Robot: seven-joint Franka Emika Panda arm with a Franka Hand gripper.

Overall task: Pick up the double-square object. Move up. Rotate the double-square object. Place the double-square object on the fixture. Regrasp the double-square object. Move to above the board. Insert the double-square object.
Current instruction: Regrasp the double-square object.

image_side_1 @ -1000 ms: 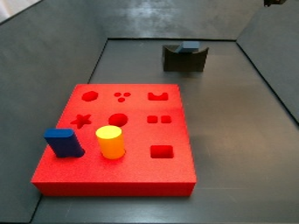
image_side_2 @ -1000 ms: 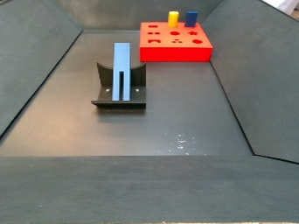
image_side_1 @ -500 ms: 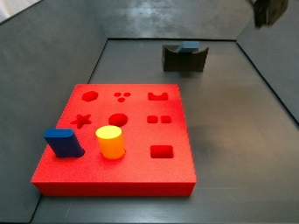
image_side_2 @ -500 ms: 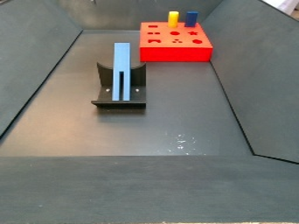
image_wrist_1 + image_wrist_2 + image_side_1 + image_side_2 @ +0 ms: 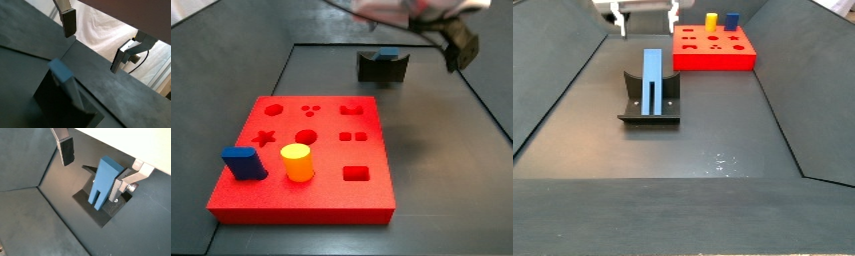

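Pincer (image 5: 644, 18) now in view; empty, above double-square object (image 5: 652, 80).

The double-square object (image 5: 652, 82) is seen resting on the fixture (image 5: 649, 110), with its split end pointing toward the camera in a side view. The board (image 5: 715, 50) is set on the floor behind and to the right of the fixture, apart from it. On the board's far edge a cylinder (image 5: 711, 20) and a block (image 5: 731, 18) are stood side by side. The gripper (image 5: 643, 10) is held above the far end of the double-square object, clear of it, jaws apart; in a wrist view its fingers (image 5: 66, 150) are placed on either side of that object.
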